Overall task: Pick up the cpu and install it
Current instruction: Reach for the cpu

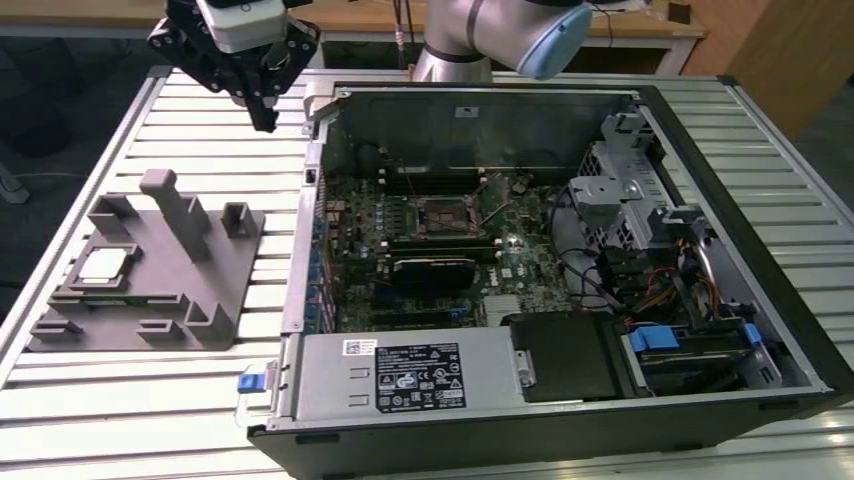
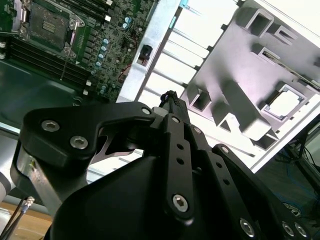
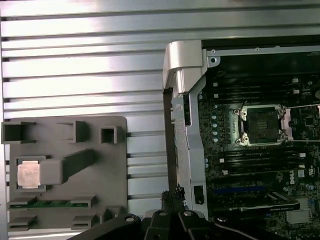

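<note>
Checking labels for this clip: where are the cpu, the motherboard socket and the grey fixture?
cpu [image 3: 28, 175]: first wrist view, centre of its metal top.
motherboard socket [image 3: 263, 124]: first wrist view, dark middle inside the metal frame.
grey fixture [image 3: 107, 170]: first wrist view, bare flat base.

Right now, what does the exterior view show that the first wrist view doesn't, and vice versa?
Exterior view: the whole open black computer case, its silver power-supply box, the grey blue-capped robot arm. First wrist view: a thin green strip slotted in the grey plastic fixture, plain from above. Both: the small silvery square cpu lying in that fixture, the dark square motherboard socket, and the black gripper, shut, holding nothing.
</note>
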